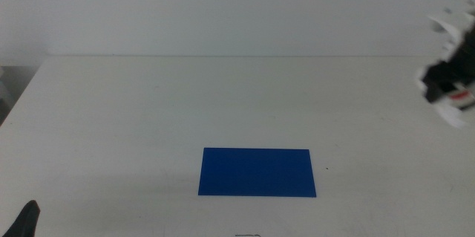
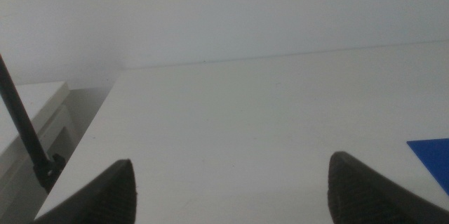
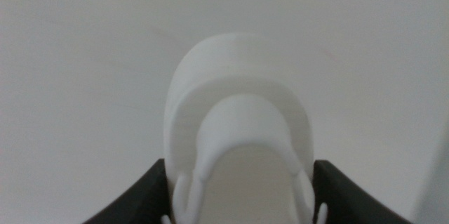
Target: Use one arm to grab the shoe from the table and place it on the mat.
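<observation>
Middle view: I see the mat [image 1: 257,171] lying flat on the table [image 1: 148,111], low and centre, nothing on it. Far right edge, blurred, there's the shoe [image 1: 450,73], white with dark and red bits, up off the tabletop and well apart from the mat; the right gripper carrying it is mostly lost in the blur and I can't separate it out here. The left gripper [image 1: 24,221] only pokes in at the bottom-left corner, waiting. Left wrist view: the left gripper [image 2: 231,182] has its jaws spread wide with bare table between them, holding nothing; a sliver of the mat [image 2: 433,155] shows at the edge. Right wrist view: the right gripper [image 3: 238,189] has its two dark jaws pressed against either side of the shoe [image 3: 237,112], the rounded white sole end sticking out ahead of the jaws, so I read it as clamped on the shoe, with plain table surface beyond and no mat in sight. My call on the step: grab done, carry phase, placing not yet done. The next move calls for bringing the right arm inward across the table until the shoe is over the blue rectangle, lowering until the sole touches, then opening the jaws. The shoe is far smaller than the mat, so there's plenty of margin, but the grip looks to be near one end, so it could tip on release.
</observation>
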{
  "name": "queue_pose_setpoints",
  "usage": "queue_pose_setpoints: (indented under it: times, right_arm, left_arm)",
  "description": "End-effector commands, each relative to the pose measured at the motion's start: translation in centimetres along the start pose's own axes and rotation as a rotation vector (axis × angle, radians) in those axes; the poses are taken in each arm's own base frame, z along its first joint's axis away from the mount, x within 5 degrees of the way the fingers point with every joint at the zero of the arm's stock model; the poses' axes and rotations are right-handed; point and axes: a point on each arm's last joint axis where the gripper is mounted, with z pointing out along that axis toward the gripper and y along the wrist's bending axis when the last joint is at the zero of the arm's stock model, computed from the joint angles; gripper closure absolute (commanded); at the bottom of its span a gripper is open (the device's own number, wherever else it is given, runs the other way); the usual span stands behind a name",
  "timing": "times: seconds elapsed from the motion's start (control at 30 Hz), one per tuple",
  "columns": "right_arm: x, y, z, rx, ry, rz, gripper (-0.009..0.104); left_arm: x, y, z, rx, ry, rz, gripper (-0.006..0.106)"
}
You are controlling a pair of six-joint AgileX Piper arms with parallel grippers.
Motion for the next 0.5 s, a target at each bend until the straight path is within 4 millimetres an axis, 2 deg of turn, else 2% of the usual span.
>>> queue_pose_setpoints:
  times: [0.0, 0.03, 0.2, 0.3, 0.4, 0.47]
  right_arm:
    - [-1.6, 3.5, -4.9, 0.010, -0.118, -0.067, 0.096]
    - [-2.1, 5.2, -5.4, 0.000, -0.120, -0.104, 0.096]
    - [-4.9, 16.4, -6.7, -0.039, -0.126, -0.280, 0.096]
    - [-5.7, 22.5, -7.0, -0.065, -0.139, -0.368, 0.096]
    - [-5.7, 26.5, -5.9, -0.107, -0.077, -0.419, 0.096]
    - [-5.6, 28.0, -5.1, -0.126, -0.060, -0.426, 0.096]
  left_arm:
    - [-0.9, 0.0, -0.2, 0.000, -0.102, -0.023, 0.007]
    - [-0.9, 0.0, -0.2, 0.000, -0.102, -0.023, 0.007]
    - [-0.9, 0.0, -0.2, 0.000, -0.102, -0.023, 0.007]
    - [-0.9, 0.0, -0.2, 0.000, -0.102, -0.023, 0.007]
    - [-0.9, 0.0, -0.2, 0.000, -0.102, -0.023, 0.007]
    - [-0.9, 0.0, -0.2, 0.000, -0.102, -0.023, 0.007]
